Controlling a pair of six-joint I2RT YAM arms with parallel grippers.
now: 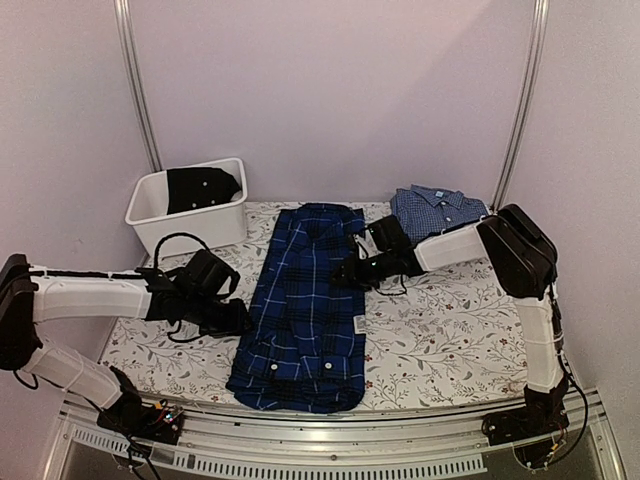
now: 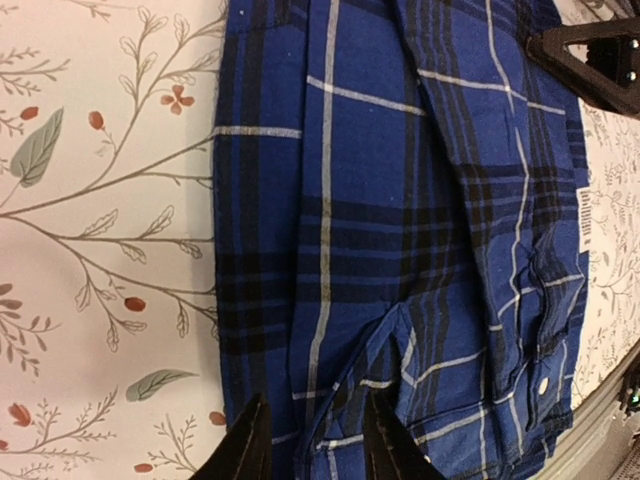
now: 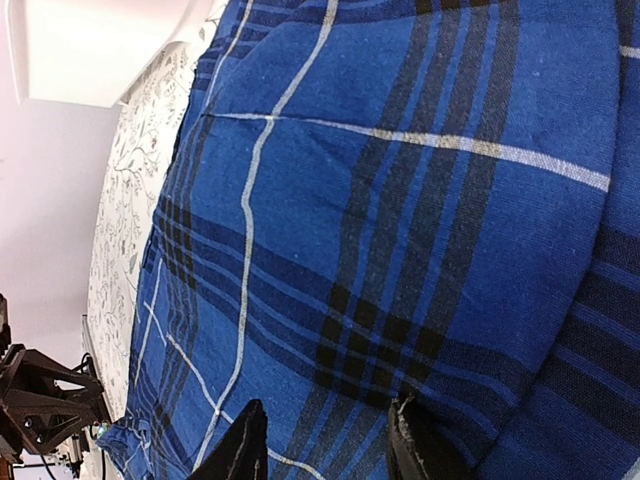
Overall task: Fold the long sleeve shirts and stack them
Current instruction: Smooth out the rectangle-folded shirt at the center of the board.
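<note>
From above, the plaid shirt lay spread lengthwise in the middle of the floral surface, collar toward 12 o'clock and hem toward 6. The left tool sat at the shirt's 9 o'clock edge, low down its length. The right tool met the 3 o'clock edge, higher up. The folded lighter checked shirt rested at 1 o'clock from the plaid one, behind the right arm. A white bin holding a dark garment stood at 10 o'clock.

In the left wrist view, the left tool had its fingers spread, with a raised fold of plaid cloth showing between them near the buttoned cuff. The shirt stretched away toward 12 o'clock, and bare surface lay at 9.

In the right wrist view, the right tool had its fingers apart with plaid cloth between them. Whether it was pinching that cloth could not be told. The fabric filled the view from 12 to 3 o'clock, and the bin showed at 11.
</note>
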